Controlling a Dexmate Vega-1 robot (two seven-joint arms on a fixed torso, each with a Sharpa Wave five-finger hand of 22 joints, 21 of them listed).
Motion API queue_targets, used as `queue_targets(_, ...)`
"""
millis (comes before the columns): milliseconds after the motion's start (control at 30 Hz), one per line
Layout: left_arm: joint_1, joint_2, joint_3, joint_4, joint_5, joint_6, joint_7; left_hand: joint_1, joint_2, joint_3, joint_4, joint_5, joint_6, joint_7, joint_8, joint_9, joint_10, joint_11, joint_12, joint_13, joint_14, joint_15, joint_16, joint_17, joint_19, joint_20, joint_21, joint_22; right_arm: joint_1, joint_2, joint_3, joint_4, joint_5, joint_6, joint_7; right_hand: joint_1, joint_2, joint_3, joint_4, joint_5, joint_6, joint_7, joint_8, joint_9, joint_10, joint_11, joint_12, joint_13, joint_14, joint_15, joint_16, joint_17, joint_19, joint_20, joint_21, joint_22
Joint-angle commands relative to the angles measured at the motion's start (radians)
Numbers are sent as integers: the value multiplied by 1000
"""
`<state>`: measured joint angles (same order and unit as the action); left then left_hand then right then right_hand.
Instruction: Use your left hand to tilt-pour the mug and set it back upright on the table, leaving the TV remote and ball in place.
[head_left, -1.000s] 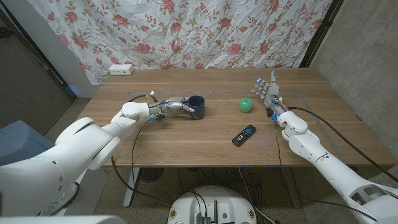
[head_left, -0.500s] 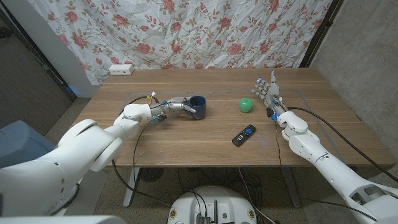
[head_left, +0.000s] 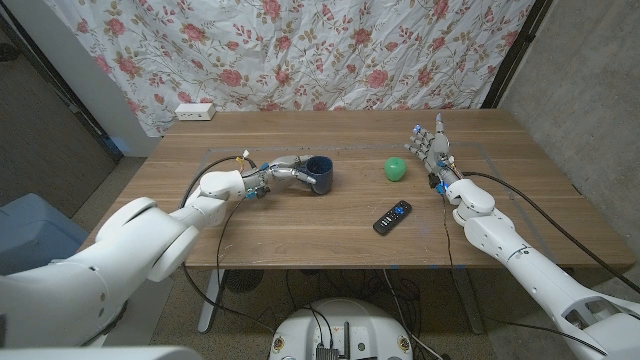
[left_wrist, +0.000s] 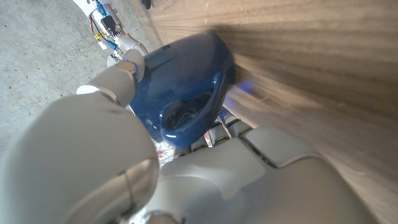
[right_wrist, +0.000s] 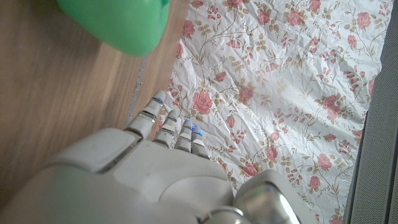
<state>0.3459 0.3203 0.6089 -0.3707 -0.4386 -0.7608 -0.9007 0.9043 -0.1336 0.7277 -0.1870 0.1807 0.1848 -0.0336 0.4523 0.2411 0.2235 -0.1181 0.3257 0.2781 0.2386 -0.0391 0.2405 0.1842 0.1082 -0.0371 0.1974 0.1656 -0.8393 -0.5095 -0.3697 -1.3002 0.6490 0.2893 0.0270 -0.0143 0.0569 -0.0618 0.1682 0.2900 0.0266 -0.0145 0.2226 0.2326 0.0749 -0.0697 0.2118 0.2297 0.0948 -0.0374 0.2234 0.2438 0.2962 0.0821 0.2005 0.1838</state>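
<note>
- The remote (head_left: 392, 216) lies near the table's (head_left: 300, 225) front edge.
- The left hand (head_left: 281, 170) is open around the blue mug (head_left: 318, 172), left of centre.
- The green ball (head_left: 396, 168) sits beside the right hand (head_left: 430, 146), whose fingers are spread, holding nothing.

The left hand (head_left: 283, 170) has crept a little further to the robot's right along the table (head_left: 300, 225) over the last second, and the forearm behind it has slid the same way, so the white wrist casing now lies closer to the mug (head_left: 319, 172) than it did. The fingers (head_left: 297, 172) remain open around the mug. The mug itself looks to have shifted slightly to the right, still upright: its rim sits a touch further right than before, and in the left wrist view the dark blue mug (left_wrist: 186, 81) shows against the wood.
</note>
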Motion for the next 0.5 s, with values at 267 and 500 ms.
queue_targets(267, 60, 1, -40, -30, -30, -74, 58, 73, 14, -62, 5, 7, 72, -8, 82, 34, 97, -16, 44, 47, 93, -114, 34, 18, 98, -41, 17, 6, 0, 0, 0, 0, 0, 0, 0, 3, 45, -8, 4, 6, 8, -2, 1, 3, 1, -2, 1, 6, 8, -6, 8, 2, 3, 0, 9, 2)
queue_targets(500, 82, 10, -39, -62, -24, -96, 96, 90, 27, -102, 11, 8, 113, 2, 126, 48, 149, -21, 68, 70, 140, -121, 56, 27, 150, -30, 26, 8, 0, 0, 0, 0, 0, 0, 0, 3, 46, -9, 4, 6, 8, -2, 0, 3, 2, -2, 1, 6, 8, -6, 8, 2, 3, 0, 9, 2)
